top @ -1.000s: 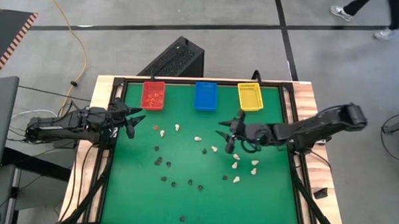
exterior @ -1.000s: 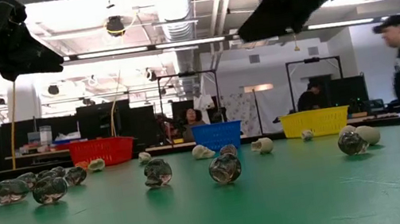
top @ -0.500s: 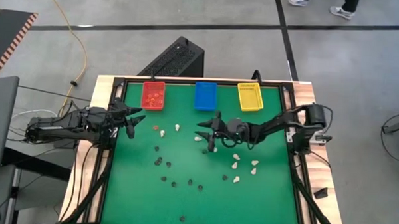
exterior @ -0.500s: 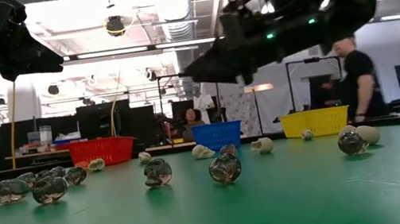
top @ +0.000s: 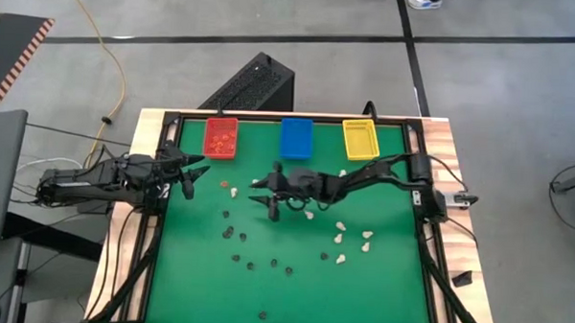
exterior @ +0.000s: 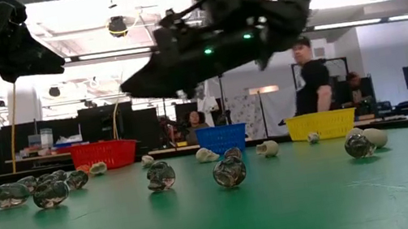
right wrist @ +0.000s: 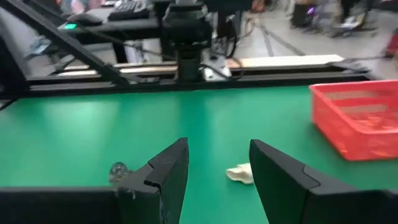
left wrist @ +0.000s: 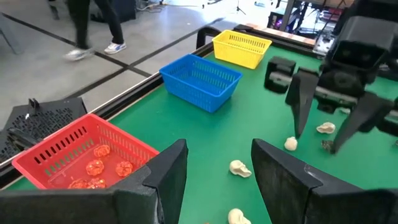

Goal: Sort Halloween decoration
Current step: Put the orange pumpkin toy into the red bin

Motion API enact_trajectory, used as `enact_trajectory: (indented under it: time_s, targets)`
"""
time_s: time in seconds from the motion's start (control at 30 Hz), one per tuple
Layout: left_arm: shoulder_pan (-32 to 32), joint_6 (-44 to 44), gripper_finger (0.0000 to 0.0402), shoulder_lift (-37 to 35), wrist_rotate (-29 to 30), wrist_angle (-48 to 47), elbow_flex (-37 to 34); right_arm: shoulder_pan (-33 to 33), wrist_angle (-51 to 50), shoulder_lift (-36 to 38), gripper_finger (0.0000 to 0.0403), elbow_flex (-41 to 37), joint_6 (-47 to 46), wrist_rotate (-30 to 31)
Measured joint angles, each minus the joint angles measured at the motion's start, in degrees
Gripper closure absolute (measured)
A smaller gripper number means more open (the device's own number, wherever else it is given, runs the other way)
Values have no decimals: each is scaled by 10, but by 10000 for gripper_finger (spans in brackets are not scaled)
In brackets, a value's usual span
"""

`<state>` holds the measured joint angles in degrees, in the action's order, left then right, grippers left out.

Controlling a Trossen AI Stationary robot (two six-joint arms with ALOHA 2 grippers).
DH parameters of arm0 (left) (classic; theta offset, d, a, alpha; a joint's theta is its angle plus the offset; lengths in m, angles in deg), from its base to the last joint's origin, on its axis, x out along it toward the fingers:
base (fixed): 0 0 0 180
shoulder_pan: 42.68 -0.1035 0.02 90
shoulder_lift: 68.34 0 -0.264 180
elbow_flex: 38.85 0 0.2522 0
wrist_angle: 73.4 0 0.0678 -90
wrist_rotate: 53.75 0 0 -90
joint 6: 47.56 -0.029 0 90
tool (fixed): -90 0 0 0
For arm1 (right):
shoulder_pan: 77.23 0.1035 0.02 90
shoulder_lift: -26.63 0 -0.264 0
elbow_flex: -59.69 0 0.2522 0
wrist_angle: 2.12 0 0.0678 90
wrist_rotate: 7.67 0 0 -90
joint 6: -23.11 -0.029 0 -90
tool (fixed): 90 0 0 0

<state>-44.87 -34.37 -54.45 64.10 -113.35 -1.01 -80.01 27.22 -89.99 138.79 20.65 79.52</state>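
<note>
Hovering right end effector (top: 270, 201), fingers parted, mid-table

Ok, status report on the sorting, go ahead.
Right gripper open, empty, mid-table above cream trinkets. Left gripper open, waiting by red bin. Trinkets mostly unsorted. Nothing in the way.

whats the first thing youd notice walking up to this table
The right gripper, jaws open and empty, reaches across the middle of the green table above the scattered trinkets. Along the far edge stand a red bin holding orange pieces, a blue bin and a yellow bin. The left gripper waits open near the red bin.
</note>
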Motion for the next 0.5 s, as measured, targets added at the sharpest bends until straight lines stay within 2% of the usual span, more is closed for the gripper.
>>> enact_trajectory:
  time_s: [0.17,0.5]
  targets:
    - [0,0,233,0,0,0,0,-1,-58,-61,199,100,17,-47]
    - [0,0,233,0,0,0,0,-6,-173,-151,169,256,53,-52]
